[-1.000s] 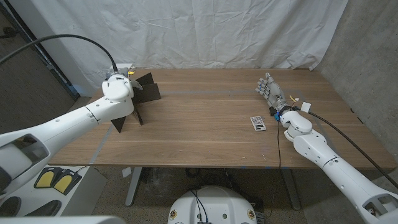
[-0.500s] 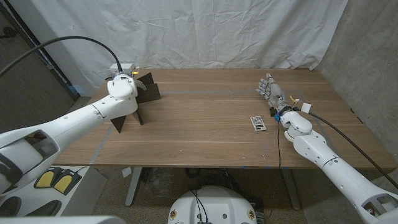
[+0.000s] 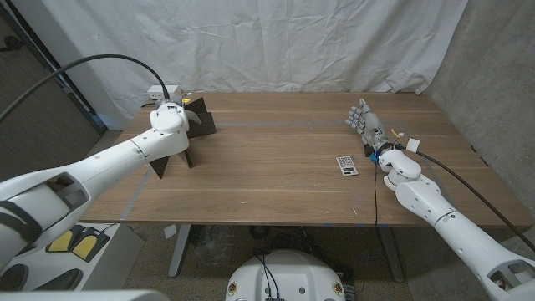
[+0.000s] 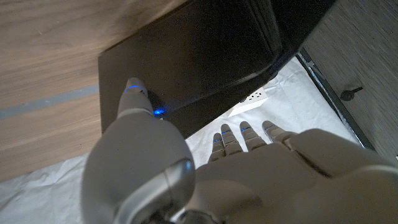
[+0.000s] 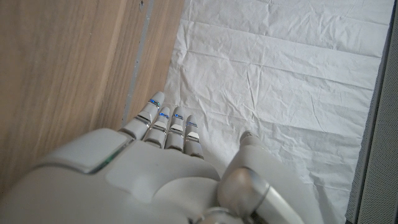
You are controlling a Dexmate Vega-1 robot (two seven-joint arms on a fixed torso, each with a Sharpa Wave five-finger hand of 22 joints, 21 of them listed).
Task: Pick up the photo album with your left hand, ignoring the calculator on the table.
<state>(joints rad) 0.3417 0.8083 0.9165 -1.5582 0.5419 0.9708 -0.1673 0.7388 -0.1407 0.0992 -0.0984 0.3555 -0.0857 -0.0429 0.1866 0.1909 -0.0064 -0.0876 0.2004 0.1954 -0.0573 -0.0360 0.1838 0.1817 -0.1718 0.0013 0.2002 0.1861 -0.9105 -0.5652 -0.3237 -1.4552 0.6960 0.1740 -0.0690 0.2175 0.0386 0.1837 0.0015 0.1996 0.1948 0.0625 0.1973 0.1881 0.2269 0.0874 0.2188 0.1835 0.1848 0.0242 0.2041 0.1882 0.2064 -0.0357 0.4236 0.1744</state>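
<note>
- Reach step: the left hand (image 3: 185, 113) hovers at the photo album (image 3: 199, 122), which stands open at the worktop's (image 3: 267, 167) far-left corner.
- Its fingers (image 4: 241, 135) are spread, holding nothing.
- Next, they likely need to close around a cover.

black photo album (image 3: 191, 134) on a brown wood-grain worktop (image 3: 267, 167); small calculator (image 3: 347, 165) grey with white keys; both hands white and grey, blue-lit fingers (image 4: 138, 99); white creased backdrop cloth (image 3: 276, 42).
</note>
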